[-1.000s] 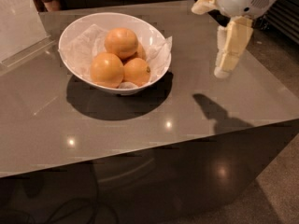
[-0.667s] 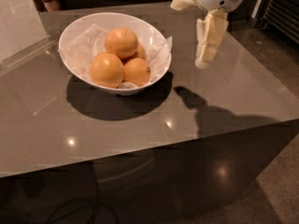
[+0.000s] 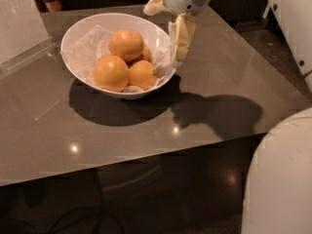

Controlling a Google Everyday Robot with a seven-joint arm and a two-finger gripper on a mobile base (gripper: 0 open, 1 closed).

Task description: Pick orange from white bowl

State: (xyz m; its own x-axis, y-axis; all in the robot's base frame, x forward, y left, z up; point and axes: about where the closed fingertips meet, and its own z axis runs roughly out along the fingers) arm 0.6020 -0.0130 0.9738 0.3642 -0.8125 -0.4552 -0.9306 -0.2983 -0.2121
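The white bowl (image 3: 83, 30), lined with crumpled white paper, stands on the grey table at the back left. It holds several oranges. A plain orange (image 3: 126, 44) lies on top and another plain one (image 3: 111, 73) at the front left. A smaller orange (image 3: 142, 74) with a dark stem dot lies at the front right. My gripper (image 3: 168, 22) hangs over the bowl's right rim, right of the top orange and not touching it. It is open and empty, with one cream finger (image 3: 181, 35) pointing down and the other spread out to the left.
The grey table (image 3: 229, 77) has its front edge near mid-frame and its right edge beyond the gripper's shadow. A clear plastic stand (image 3: 22, 33) sits at the back left. My white body (image 3: 282, 179) fills the lower right. Part of my white arm is at the far right.
My gripper has moved left from the table's right side to the bowl's right rim. The bowl and oranges have not shifted.
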